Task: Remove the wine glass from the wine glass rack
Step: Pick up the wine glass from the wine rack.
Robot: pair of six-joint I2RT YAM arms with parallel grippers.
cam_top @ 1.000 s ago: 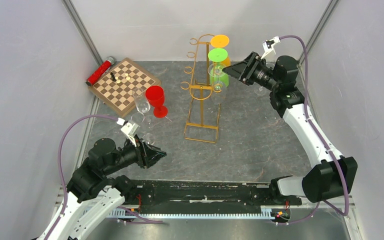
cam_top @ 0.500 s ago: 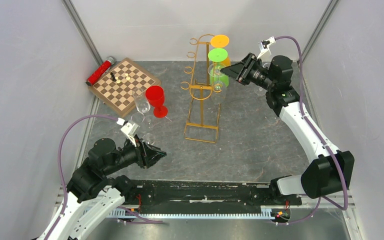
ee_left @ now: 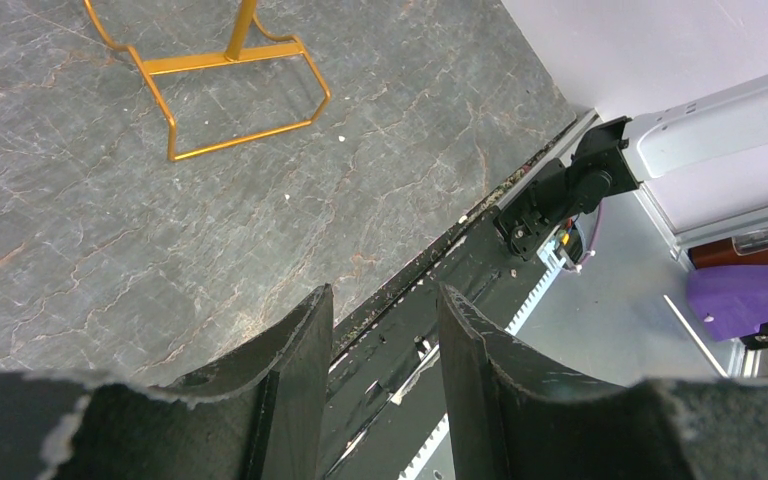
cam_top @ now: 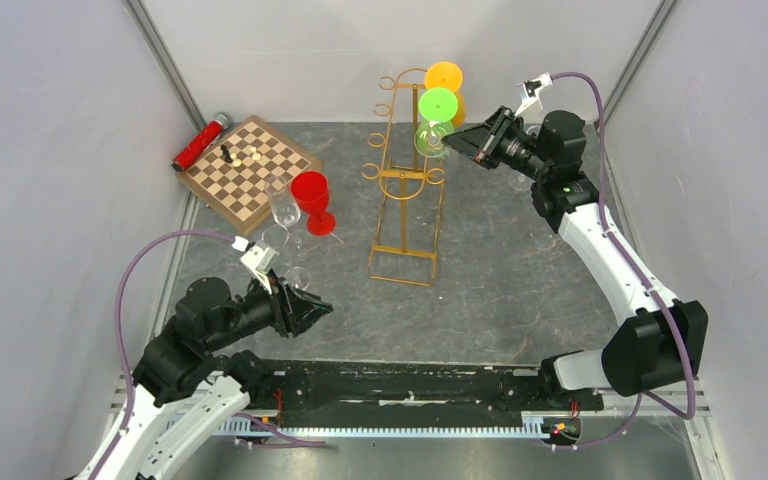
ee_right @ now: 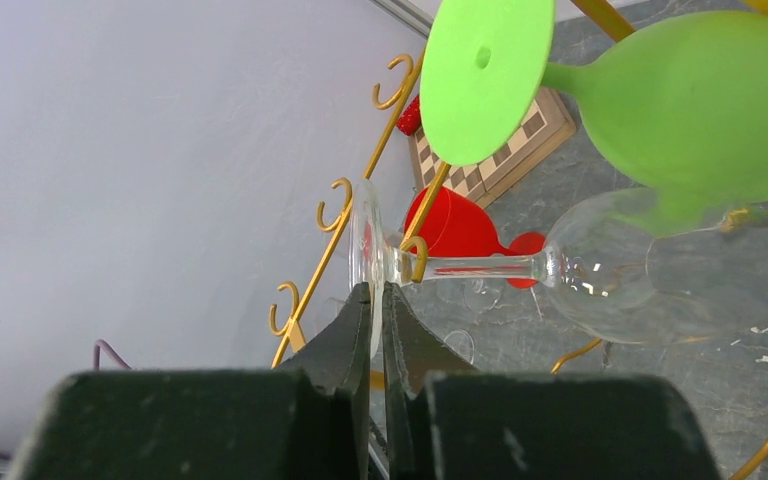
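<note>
Wine glass (ee_right: 560,268), foot tight in shut right tool (ee_right: 375,296), on rack (cam_top: 400,173); left tool (ee_left: 382,300) open, empty

Wine glass rack (ee_left: 243,25) cut off; chess pieces (cam_top: 228,152) indistinct.

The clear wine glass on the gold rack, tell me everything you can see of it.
The clear wine glass looks like transparent glass: round foot, thin stem, wide empty bowl. In the right wrist view it lies sideways, stem caught in a curled hook of the gold rack. The right gripper pinches the foot's rim. A green glass hangs close by its bowl.
</note>
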